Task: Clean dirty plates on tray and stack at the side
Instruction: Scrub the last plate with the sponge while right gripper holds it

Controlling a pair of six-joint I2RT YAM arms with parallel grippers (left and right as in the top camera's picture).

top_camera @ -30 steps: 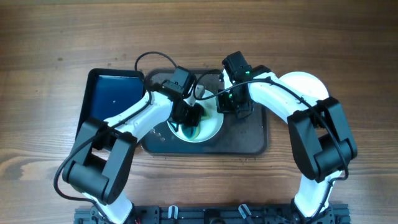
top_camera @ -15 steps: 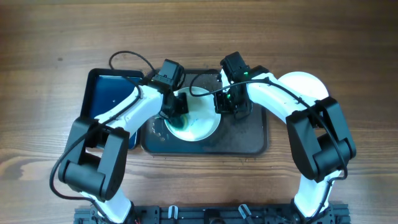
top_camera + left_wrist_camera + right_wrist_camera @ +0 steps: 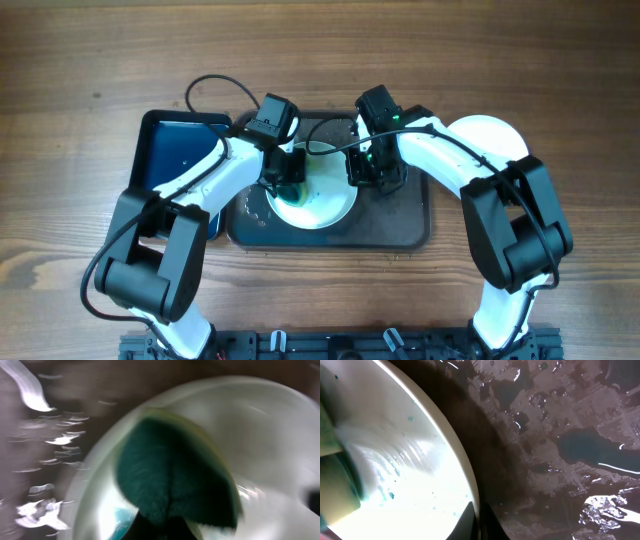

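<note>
On the dark wet tray point(image 3: 400, 225), the left gripper point(image 3: 288, 185) is clamped on a green sponge point(image 3: 175, 480) pressed against the white plate point(image 3: 335, 205), the right gripper point(image 3: 365, 172) pinches that plate's right rim, and a second white plate point(image 3: 495, 135) lies on the tabletop point(image 3: 400, 60) right of the tray.

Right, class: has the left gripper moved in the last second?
Yes. The left gripper shifted from the plate's middle toward its left rim, nearer the blue tub.
</note>
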